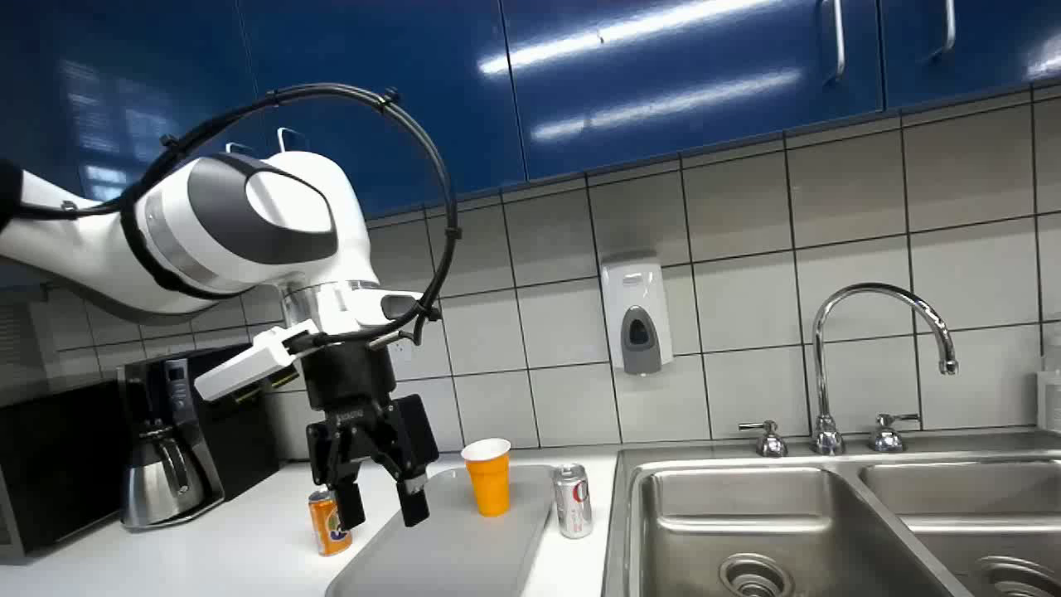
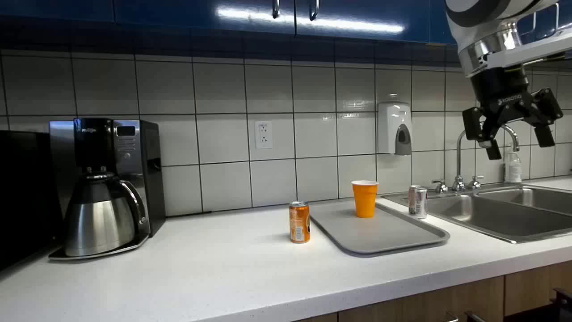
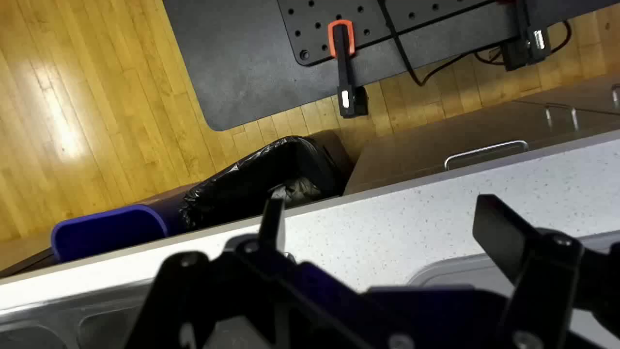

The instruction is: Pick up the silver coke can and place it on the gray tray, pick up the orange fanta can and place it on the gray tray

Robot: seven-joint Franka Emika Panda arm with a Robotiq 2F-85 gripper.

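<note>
Both exterior views show the silver coke can [image 1: 573, 501] upright on the bench [image 2: 201, 268], a red mark on its side, between the gray tray [image 2: 384, 235] and the steel sink [image 1: 704, 453] (in an exterior view the can [image 2: 421, 203] has a doubled outline). The orange fanta can [image 2: 299, 223], silvery on top, stands upright just beside the tray's opposite edge. The hand [image 1: 382, 504] is released, jaws wide apart, and in an exterior view hides a sliver of the orange fanta can [image 1: 329, 526]. Wrist view shows just part of the tray; the bench looks speckled there. Flat and round-cornered, the tray carries a tapered orange cup [image 2: 365, 201].
</note>
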